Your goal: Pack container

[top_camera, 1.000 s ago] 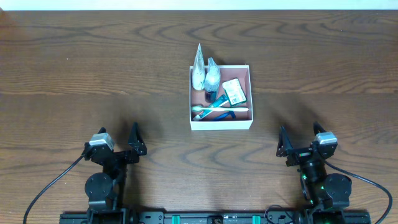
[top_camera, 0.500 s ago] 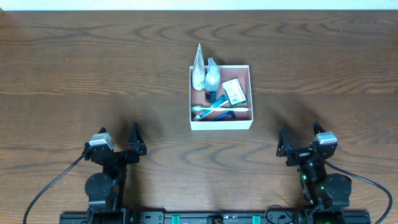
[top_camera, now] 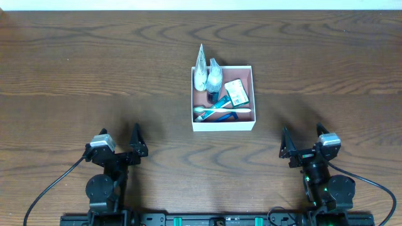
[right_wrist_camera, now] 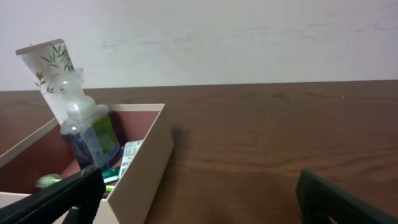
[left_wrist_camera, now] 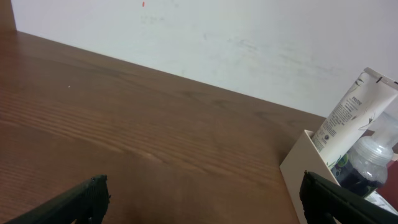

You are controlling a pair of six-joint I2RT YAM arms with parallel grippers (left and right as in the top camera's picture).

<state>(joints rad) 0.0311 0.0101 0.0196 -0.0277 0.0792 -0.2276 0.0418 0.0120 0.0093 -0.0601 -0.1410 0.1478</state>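
Overhead, you see the container (top_camera: 223, 126), a square, shallow white box with thin walls and a pinkish-brown floor, on the table (top_camera: 94, 75) just right of centre. It lies well apart from both arms. A tube (top_camera: 200, 69), a bottle (top_camera: 215, 76) and a toothbrush (top_camera: 221, 110) lie inside.

The left gripper (top_camera: 119, 143) and right gripper (top_camera: 302, 143) sit near you, fingers spread and holding nothing.

Your left wrist view puts the box at the far right. Your right wrist view puts it near left.
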